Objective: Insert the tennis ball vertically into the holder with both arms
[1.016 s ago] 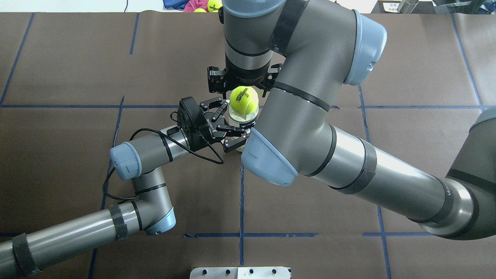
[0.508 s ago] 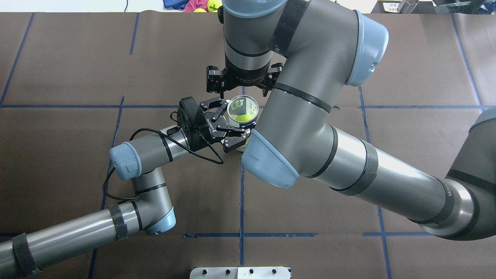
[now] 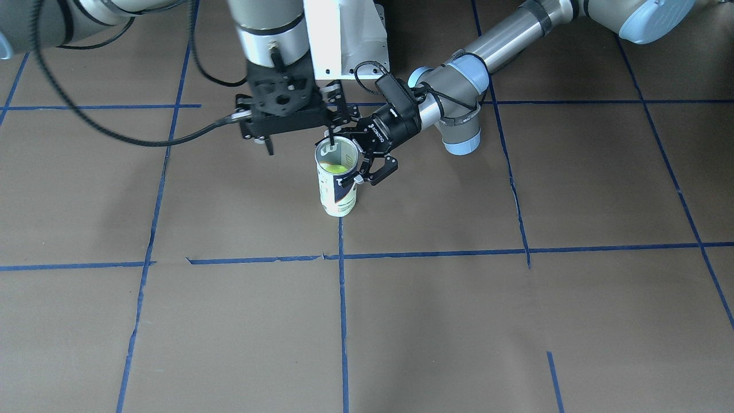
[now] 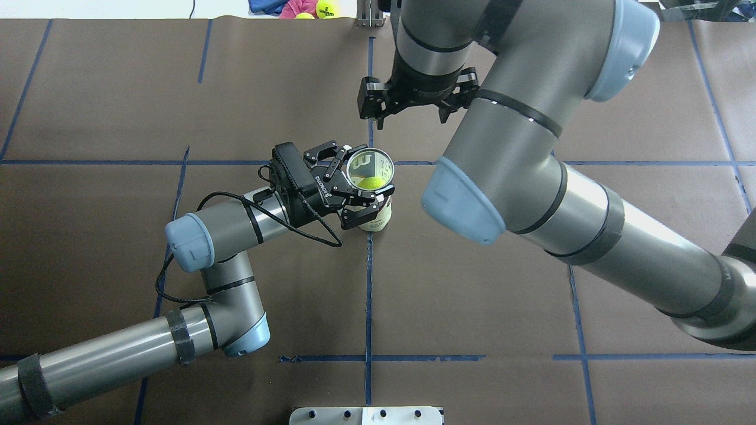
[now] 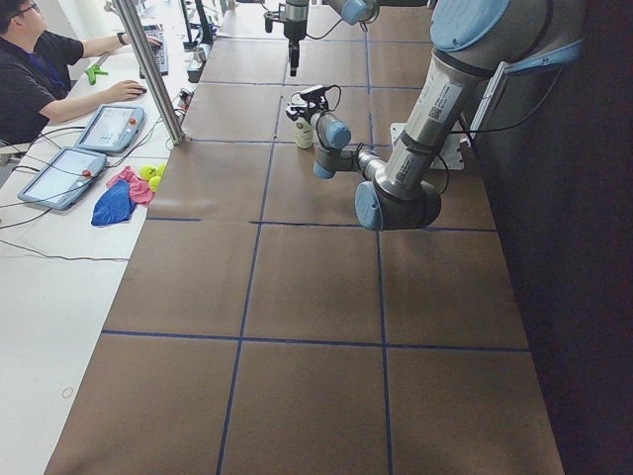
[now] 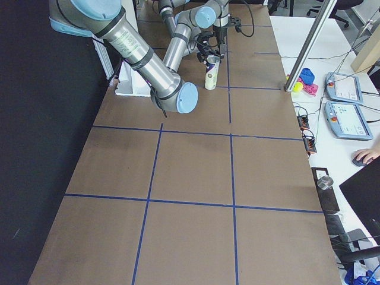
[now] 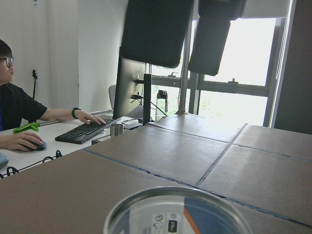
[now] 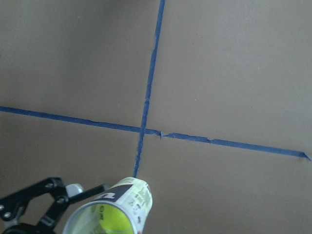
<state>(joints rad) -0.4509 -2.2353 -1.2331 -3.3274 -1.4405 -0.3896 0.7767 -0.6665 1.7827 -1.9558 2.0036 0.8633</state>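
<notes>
- Black two-finger left pincer (image 4: 357, 184) is open around the clear plastic cylindrical holder (image 4: 379, 218), letting go of it just under its open rim, with the can upright on the brown paper-covered counter (image 4: 266, 88).
- Inside the holder sits the fuzzy yellow-green tennis ball (image 4: 370, 182), below the metal-ringed mouth; how deep it lies I cannot tell.
- Insertion looks done, so what is left seems to be getting clear: the left pincer would need to draw back gently so as not to tip the can.
- The can wall looks thin, smooth and slick, with a white and navy label. The felt ball nearly fills the bore.
- Beyond the holder, the black two-finger right pincer (image 4: 411, 115) hangs spread and empty, apart from the rim.
- At the far edge lie spare yellow balls (image 4: 326, 8) and a pink cloth (image 4: 293, 8).
</notes>
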